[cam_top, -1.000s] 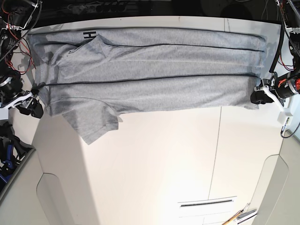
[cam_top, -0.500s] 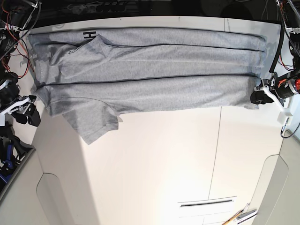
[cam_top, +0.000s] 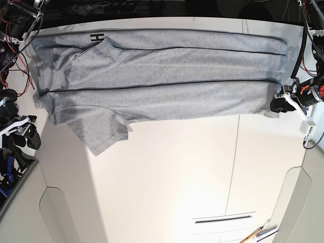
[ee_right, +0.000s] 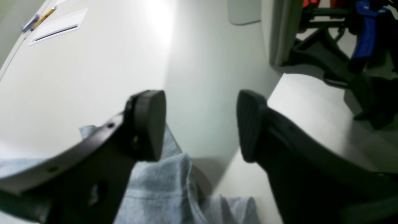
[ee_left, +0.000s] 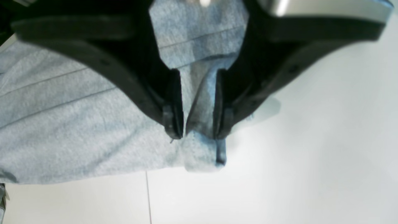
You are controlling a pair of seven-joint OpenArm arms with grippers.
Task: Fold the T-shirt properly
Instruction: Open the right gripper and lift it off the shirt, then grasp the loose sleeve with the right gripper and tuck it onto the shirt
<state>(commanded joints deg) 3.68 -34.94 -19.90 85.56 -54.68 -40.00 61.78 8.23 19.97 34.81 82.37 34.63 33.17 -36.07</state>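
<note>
Roughly, stage: the long side folds look done, the crosswise folds do not.
Near table (cam_top: 167, 177): white and bare toward the near edge, apart from a pencil (cam_top: 251, 234) at the near right.
Right gripper (ee_right: 200, 126): at the scene's left, over the table, fingers spread wide with nothing between them; grey cloth lies just below it in the wrist view.
Left gripper (ee_left: 196, 109): at the scene's right, pinching the near right corner of the T-shirt (cam_top: 162, 76), a bunched ridge of cloth caught between the pads.
T-shirt: lies across the far half of the table, stretched left to right as a long band showing 3 lengthwise strips.
Sleeve (cam_top: 101, 129): at the near left, sticking out past the band toward the near side, not tucked in.
Lettering (cam_top: 96, 37): a black block letter shows at the far left.
Left to do, by my reading: tuck the sleeve, then fold the band across its length, probably 1 or 2 times.
</note>
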